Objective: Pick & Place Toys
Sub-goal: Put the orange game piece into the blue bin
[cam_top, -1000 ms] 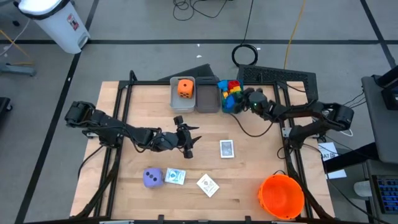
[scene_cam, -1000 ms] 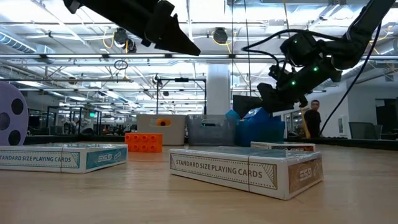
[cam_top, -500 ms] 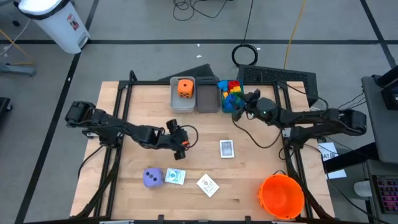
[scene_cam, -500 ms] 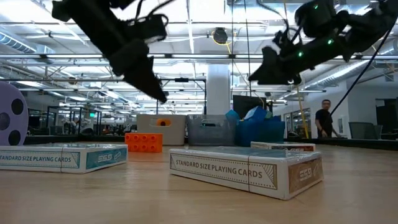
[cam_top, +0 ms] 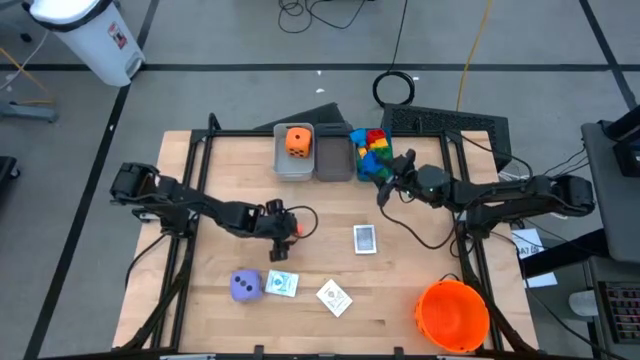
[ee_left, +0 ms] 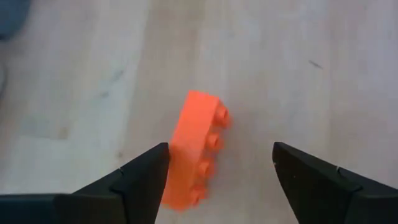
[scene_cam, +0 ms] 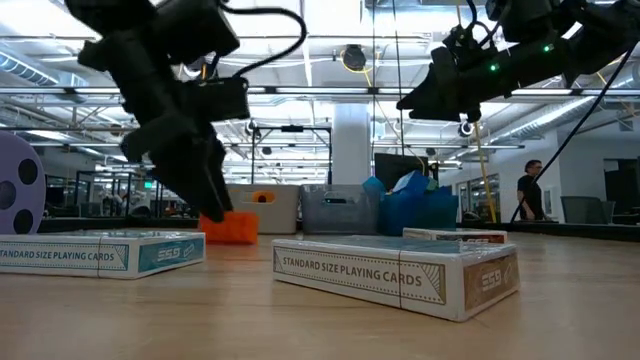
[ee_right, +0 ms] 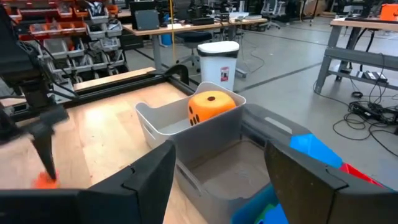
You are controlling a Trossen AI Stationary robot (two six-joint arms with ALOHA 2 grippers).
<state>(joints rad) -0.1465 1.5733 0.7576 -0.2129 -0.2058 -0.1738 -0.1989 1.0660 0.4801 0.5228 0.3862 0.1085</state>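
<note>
Fingers of my left gripper [ee_left: 214, 171] are spread apart, one on each side of the orange block [ee_left: 196, 149], which lies flat on the table [cam_top: 210, 290] around its middle, not yet clamped. Toward the near edge I see the purple die [cam_top: 246, 286] beside two card packs [cam_top: 282, 284] [cam_top: 334, 297]; a third pack [cam_top: 365, 239] lies right of centre. Along the far edge: the grey bin [cam_top: 293, 165] holding the orange die [cam_top: 297, 141], a second grey bin [cam_top: 334, 160], then the blue bin of mixed blocks [cam_top: 371, 150]. My right gripper [ee_right: 214, 171], fingers parted and holding nothing, hangs just beside that blue bin.
</note>
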